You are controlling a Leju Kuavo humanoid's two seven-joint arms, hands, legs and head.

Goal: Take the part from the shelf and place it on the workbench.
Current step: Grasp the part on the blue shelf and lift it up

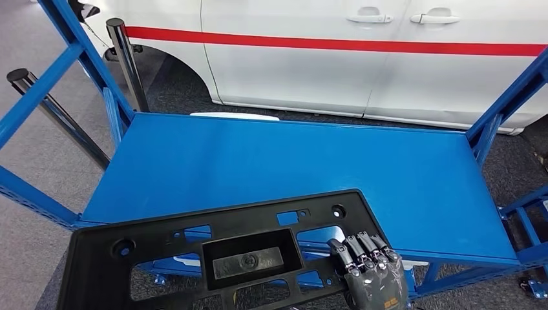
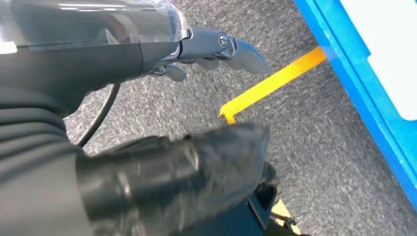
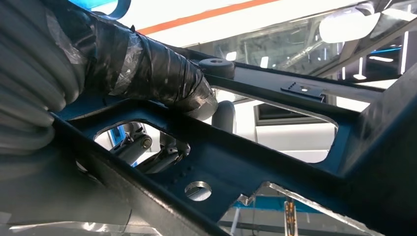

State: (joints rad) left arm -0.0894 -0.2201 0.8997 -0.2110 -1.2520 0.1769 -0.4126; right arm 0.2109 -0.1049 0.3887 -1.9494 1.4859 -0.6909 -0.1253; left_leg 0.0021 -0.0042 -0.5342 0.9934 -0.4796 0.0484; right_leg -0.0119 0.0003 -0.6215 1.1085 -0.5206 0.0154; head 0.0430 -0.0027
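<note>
support: blue metal shelf deck (image 1: 291, 161) on blue perforated uprights (image 1: 97, 71) | on deck: nothing; white piece sticks out from below, behind far edge | below: grey carpet floor (image 2: 305, 147) with yellow tape line (image 2: 275, 83)

Even, bright light fills the head view; the glossy blue metal shelf board (image 1: 291, 168) shows soft sheen and almost no shadow, and all is sharp. In the left wrist view the dark thumb (image 2: 196, 167) at lower centre is smeared by motion blur, while the grey carpet (image 2: 314, 147) stays crisp. In the right wrist view the black plastic part (image 3: 246, 162) is backlit, near silhouette, against blown-out white at the top.
</note>
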